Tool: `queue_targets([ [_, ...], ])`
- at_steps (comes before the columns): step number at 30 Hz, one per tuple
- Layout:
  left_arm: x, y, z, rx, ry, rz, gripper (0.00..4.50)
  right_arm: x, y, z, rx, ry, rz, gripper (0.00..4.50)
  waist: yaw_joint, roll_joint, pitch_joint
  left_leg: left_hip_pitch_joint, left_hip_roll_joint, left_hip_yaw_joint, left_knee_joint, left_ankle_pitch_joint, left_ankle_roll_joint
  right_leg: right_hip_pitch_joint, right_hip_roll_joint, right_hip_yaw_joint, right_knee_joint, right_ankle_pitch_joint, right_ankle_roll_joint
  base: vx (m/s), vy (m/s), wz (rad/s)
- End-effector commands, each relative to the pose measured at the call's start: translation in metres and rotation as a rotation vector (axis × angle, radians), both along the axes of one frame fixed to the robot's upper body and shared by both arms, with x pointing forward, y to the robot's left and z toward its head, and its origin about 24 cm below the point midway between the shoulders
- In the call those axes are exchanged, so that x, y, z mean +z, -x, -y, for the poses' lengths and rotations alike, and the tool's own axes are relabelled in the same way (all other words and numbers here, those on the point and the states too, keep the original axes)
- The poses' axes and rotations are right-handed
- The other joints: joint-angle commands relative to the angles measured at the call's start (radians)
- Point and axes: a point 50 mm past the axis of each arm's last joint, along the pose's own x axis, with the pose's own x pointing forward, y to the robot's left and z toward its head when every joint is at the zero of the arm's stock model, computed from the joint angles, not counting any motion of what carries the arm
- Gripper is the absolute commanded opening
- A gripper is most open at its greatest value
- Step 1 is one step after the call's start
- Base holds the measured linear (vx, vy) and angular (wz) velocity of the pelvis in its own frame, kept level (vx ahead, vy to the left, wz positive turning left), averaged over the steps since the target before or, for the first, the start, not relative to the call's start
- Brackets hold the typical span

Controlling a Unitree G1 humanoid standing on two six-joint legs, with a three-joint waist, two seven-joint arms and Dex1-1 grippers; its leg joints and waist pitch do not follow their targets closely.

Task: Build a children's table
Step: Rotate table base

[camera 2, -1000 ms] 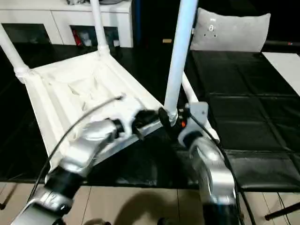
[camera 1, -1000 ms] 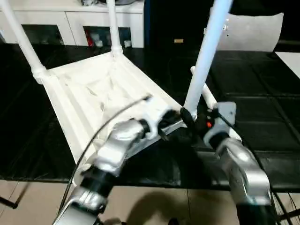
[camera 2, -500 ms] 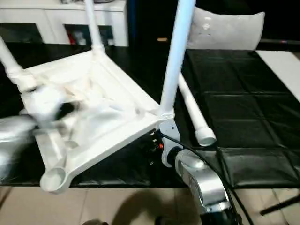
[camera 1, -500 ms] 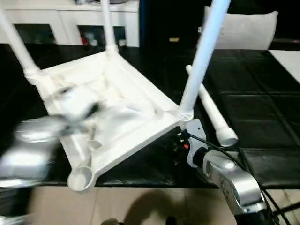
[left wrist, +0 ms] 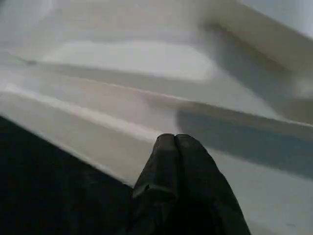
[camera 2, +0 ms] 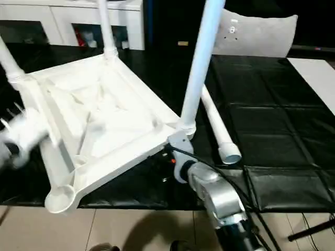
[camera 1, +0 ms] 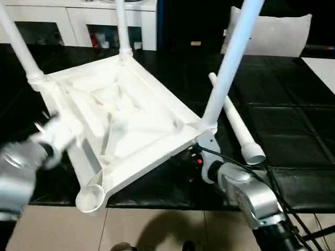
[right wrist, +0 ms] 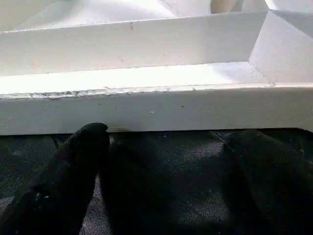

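Right tool (right wrist: 166, 142) hanging released under near edge of upturned children's table (camera 1: 125, 125). Left tool (left wrist: 174, 147) clenched empty beside its left rim. Table lying upside-down on black surface (camera 1: 293, 130), three legs standing, loose leg (camera 1: 235, 123) lying beside.

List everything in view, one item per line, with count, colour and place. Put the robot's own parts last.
Children's table top: one, white, upside down on the black work table, ribbed underside up.
Fitted legs: three, white, standing up from corner sockets, two far and one near right.
Empty socket: one, white, nearest corner, over the work table's front edge.
Loose leg: one, white, lying on the work table right of the top.
Work table: one, black covered.
Cabinet: one, white, behind.
Cushion: one, grey, far right.
Left gripper: jaws shut, at the top's left edge.
Right gripper: jaws open, by the near right rim.
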Motion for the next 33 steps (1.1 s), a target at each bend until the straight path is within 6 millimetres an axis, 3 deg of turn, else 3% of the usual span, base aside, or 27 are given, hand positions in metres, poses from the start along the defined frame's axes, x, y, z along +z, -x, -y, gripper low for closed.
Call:
queue_targets([
  [1,0.0,0.004,0.011,-0.082,0.043,-0.048,0.05,-0.003,-0.004,-0.001,-0.003,0.013,-0.006,4.5,-0.001,0.021,-0.048,0.002,0.025,-0.008,-0.086,-0.3,-0.009,0.043,-0.071,0.05,-0.079,-0.423,-0.132,0.0,0.0,0.0],
  [2,-0.003,0.007,0.018,-0.122,0.085,-0.088,0.05,-0.005,-0.008,-0.003,-0.005,0.017,-0.006,4.5,-0.002,0.027,-0.05,0.005,0.026,-0.009,-0.084,-0.314,-0.015,0.042,-0.074,0.051,-0.08,-0.429,-0.139,0.0,0.0,0.0],
  [4,-0.006,0.012,0.028,-0.194,0.139,-0.151,0.05,-0.006,-0.014,-0.005,-0.011,0.02,-0.003,4.5,-0.005,0.026,-0.047,0.004,0.024,-0.01,-0.085,-0.343,-0.018,0.042,-0.072,0.049,-0.083,-0.457,-0.14,0.0,0.0,0.0],
  [5,-0.007,0.015,0.035,-0.25,0.173,-0.185,0.05,-0.006,-0.018,-0.006,-0.018,0.021,0.002,4.5,-0.005,0.031,-0.05,0.007,0.025,-0.01,-0.084,-0.347,-0.019,0.041,-0.074,0.049,-0.082,-0.46,-0.139,0.0,0.0,0.0],
  [11,-0.01,0.026,0.062,-0.496,0.321,-0.29,0.05,-0.004,-0.032,-0.004,-0.047,0.039,0.031,4.5,-0.008,0.029,-0.05,0.004,0.024,-0.01,-0.085,-0.343,-0.021,0.044,-0.071,0.048,-0.084,-0.47,-0.133,0.0,0.0,0.0],
  [13,-0.009,0.027,0.081,-0.608,0.41,-0.345,0.05,0.001,-0.043,-0.001,-0.069,0.05,0.057,4.5,-0.012,0.029,-0.056,0.002,0.024,-0.011,-0.084,-0.325,-0.028,0.049,-0.072,0.048,-0.074,-0.428,-0.147,0.0,0.0,0.0],
  [14,-0.009,0.027,0.081,-0.608,0.41,-0.345,0.05,0.001,-0.043,-0.001,-0.069,0.05,0.057,4.5,-0.012,0.033,-0.06,0.006,0.025,-0.008,-0.081,-0.313,-0.031,0.048,-0.07,0.05,-0.071,-0.386,-0.162,0.0,0.0,0.0],
  [17,-0.009,0.022,0.093,-0.657,0.437,-0.349,0.05,0.003,-0.047,0.0,-0.075,0.056,0.071,4.5,-0.015,0.031,-0.065,-0.005,0.02,-0.002,-0.076,-0.246,-0.026,0.06,-0.068,0.052,-0.06,-0.272,-0.197,0.0,0.0,0.0],
  [21,-0.01,0.017,0.107,-0.703,0.476,-0.341,0.05,0.003,-0.051,0.003,-0.086,0.06,0.083,4.5,-0.016,0.035,-0.07,-0.005,0.018,0.002,-0.069,-0.207,-0.016,0.066,-0.068,0.051,-0.058,-0.261,-0.208,0.0,0.0,0.0],
  [25,-0.018,-0.01,0.123,-0.662,0.433,-0.218,0.05,0.005,-0.054,0.008,-0.112,0.065,0.101,4.5,-0.012,0.041,-0.066,-0.001,0.016,0.006,-0.068,-0.225,-0.009,0.061,-0.063,0.048,-0.073,-0.338,-0.177,0.0,0.0,0.0],
  [28,-0.021,-0.042,0.134,-0.494,0.424,-0.047,0.05,0.014,-0.057,0.016,-0.162,0.058,0.142,4.5,-0.011,0.04,-0.069,-0.003,0.014,0.004,-0.066,-0.232,-0.009,0.066,-0.062,0.045,-0.077,-0.366,-0.15,0.0,0.0,0.0],
  [30,-0.022,-0.049,0.136,-0.446,0.418,-0.014,0.05,0.018,-0.059,0.019,-0.186,0.054,0.156,4.5,-0.009,0.039,-0.071,-0.001,0.012,0.004,-0.064,-0.228,-0.007,0.065,-0.061,0.044,-0.079,-0.374,-0.137,0.0,0.0,0.0],
  [33,-0.027,-0.058,0.136,-0.384,0.392,0.041,0.05,0.03,-0.065,0.027,-0.258,0.046,0.195,4.5,-0.009,0.035,-0.076,-0.011,0.012,0.001,-0.062,-0.181,0.005,0.069,-0.063,0.043,-0.074,-0.344,-0.135,0.0,0.0,0.0],
])
